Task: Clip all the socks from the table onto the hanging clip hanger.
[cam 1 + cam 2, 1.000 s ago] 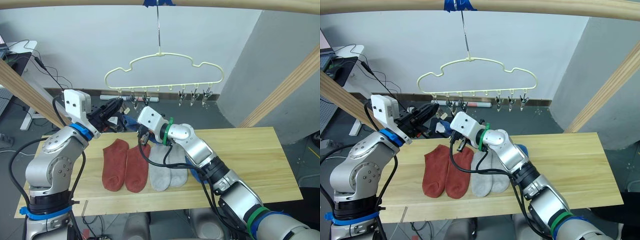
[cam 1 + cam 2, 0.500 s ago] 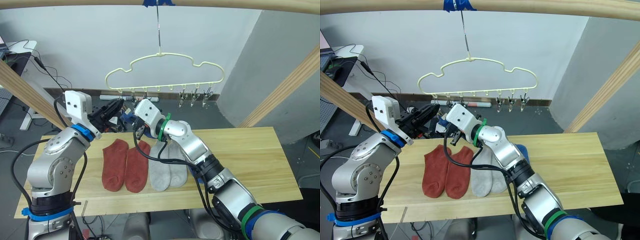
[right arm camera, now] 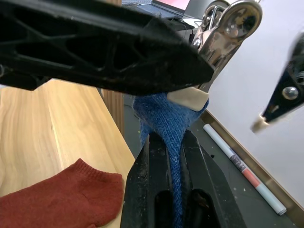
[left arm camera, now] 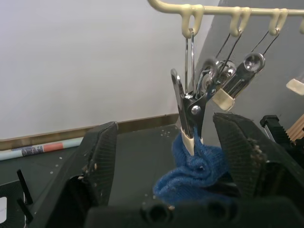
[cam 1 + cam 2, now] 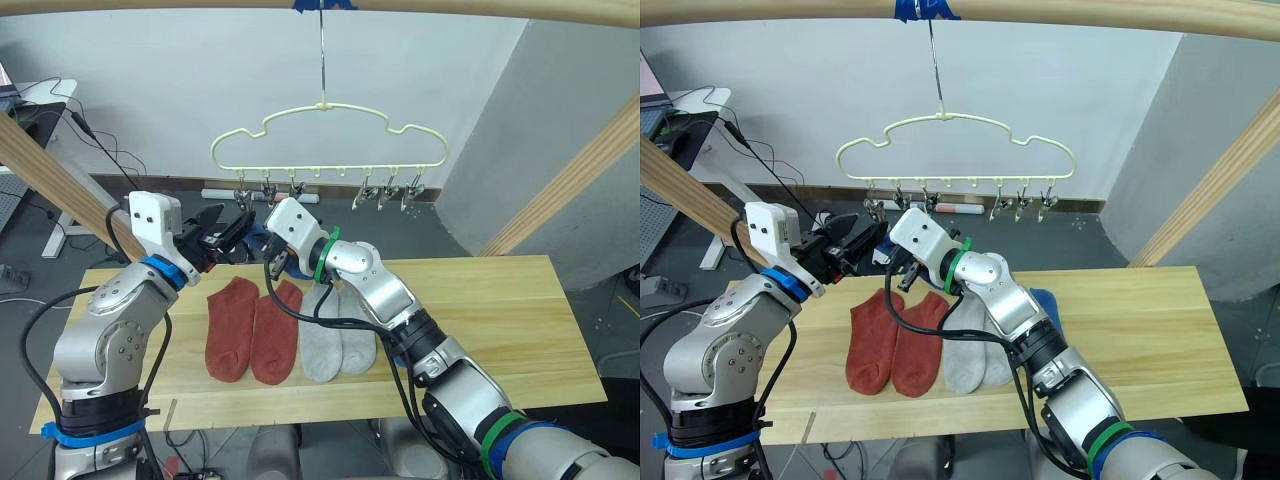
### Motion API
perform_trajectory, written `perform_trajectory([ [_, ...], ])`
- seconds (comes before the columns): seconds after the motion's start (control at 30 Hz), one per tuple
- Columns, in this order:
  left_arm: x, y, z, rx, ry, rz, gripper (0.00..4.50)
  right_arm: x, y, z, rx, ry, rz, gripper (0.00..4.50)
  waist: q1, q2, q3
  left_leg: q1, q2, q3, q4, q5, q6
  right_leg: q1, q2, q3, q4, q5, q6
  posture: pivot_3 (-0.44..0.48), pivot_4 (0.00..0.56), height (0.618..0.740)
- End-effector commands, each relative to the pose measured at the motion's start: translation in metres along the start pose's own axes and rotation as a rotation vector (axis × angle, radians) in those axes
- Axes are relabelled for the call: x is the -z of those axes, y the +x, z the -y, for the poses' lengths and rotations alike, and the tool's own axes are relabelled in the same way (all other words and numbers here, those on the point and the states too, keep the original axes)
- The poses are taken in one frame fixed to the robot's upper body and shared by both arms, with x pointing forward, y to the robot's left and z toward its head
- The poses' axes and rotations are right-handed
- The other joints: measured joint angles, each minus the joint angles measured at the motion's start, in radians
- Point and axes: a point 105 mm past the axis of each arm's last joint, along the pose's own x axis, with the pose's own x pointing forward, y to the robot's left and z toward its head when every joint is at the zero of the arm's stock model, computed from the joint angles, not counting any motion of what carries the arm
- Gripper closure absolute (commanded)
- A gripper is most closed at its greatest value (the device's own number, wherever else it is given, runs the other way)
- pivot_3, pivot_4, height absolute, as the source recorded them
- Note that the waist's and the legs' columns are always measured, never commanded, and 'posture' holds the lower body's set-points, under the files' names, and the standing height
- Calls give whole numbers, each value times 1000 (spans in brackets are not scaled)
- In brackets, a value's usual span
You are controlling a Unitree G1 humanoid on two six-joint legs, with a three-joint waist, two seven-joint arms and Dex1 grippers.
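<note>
The pale-yellow clip hanger (image 5: 325,105) hangs from the wooden top pole above the table (image 5: 500,320). Its leftmost metal clip (image 4: 190,109) bites the top of a blue sock (image 4: 190,166). My left gripper (image 4: 165,121) is open, one finger on each side of that clip and apart from it. My right gripper (image 3: 171,142) is shut on the blue sock just below the clip. Two rust-red socks (image 5: 250,330) and two light grey socks (image 5: 335,345) lie side by side on the table. Another blue sock (image 5: 1045,300) peeks out behind my right arm.
Thick wooden poles frame the scene: one across the top (image 5: 450,8), slanted ones at the left (image 5: 50,180) and the right (image 5: 580,170). Several empty clips (image 5: 390,190) hang along the hanger's right half. A desk with cables stands at the far left.
My left gripper has opened and let go of the clip, which now grips the blue sock. The right gripper has risen to the clip with the sock still pinched.
</note>
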Motion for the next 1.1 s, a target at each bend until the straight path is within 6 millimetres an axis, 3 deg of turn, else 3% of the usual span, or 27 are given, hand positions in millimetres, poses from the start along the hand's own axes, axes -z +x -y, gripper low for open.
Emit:
perform_trajectory([
  [0.03,-11,-4,2,6,40,39,1056,-23,2,-8,-24,20,86,3746,3,0,0,0,0,0,0,0,0,0,0,0,0,0,0,-64,257,740],
  [0.23,-13,-7,3,-13,111,58,1056,-14,-9,-9,-44,-6,45,1690,5,0,0,0,0,0,0,0,0,0,0,0,0,0,0,-65,259,740],
  [0.4,-13,-10,12,-27,240,104,1056,-5,-53,-4,-62,-62,7,1690,17,0,0,-1,-1,0,0,0,0,0,-1,0,-1,0,0,-78,266,740],
  [0.7,0,3,40,-18,313,196,1056,-24,-141,5,-75,-64,-7,1690,29,0,0,0,-1,0,1,0,0,1,-1,0,-1,0,0,-140,280,740],
  [0.9,8,15,45,-26,276,219,1056,-32,-164,11,-34,-61,-30,1690,17,0,0,0,-1,1,1,0,0,2,0,1,-1,0,0,-169,290,740],
  [1.1,12,26,51,6,261,237,1056,-42,-173,17,19,-58,-13,1690,4,0,0,0,-1,1,2,0,1,2,0,1,-1,0,1,-182,294,740],
])
